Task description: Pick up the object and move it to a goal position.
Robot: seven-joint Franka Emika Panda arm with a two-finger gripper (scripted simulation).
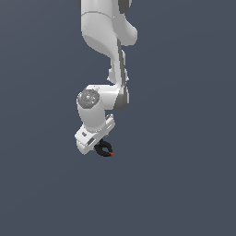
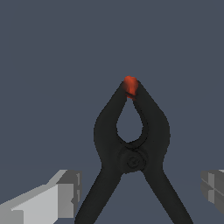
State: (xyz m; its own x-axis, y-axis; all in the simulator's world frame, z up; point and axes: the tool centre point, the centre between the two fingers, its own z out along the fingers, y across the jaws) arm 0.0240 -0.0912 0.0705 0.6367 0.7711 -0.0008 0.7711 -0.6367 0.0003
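Note:
The object point(image 2: 131, 148) is a small black spring clamp with a looped body, two splayed handles and a red-orange tip point(image 2: 130, 85). It lies on the dark grey floor. In the wrist view my gripper point(image 2: 140, 190) is open and straddles the clamp's handles. One grey finger point(image 2: 65, 192) and the other finger point(image 2: 213, 186) each stand a gap away from the handles. In the exterior view the clamp point(image 1: 105, 150) pokes out from under the white hand, and my gripper point(image 1: 98, 146) is down at its level, its fingers mostly hidden.
The white arm point(image 1: 108, 37) reaches down from the top of the exterior view. A plain dark grey floor point(image 1: 184, 184) surrounds the clamp, with no other objects in sight.

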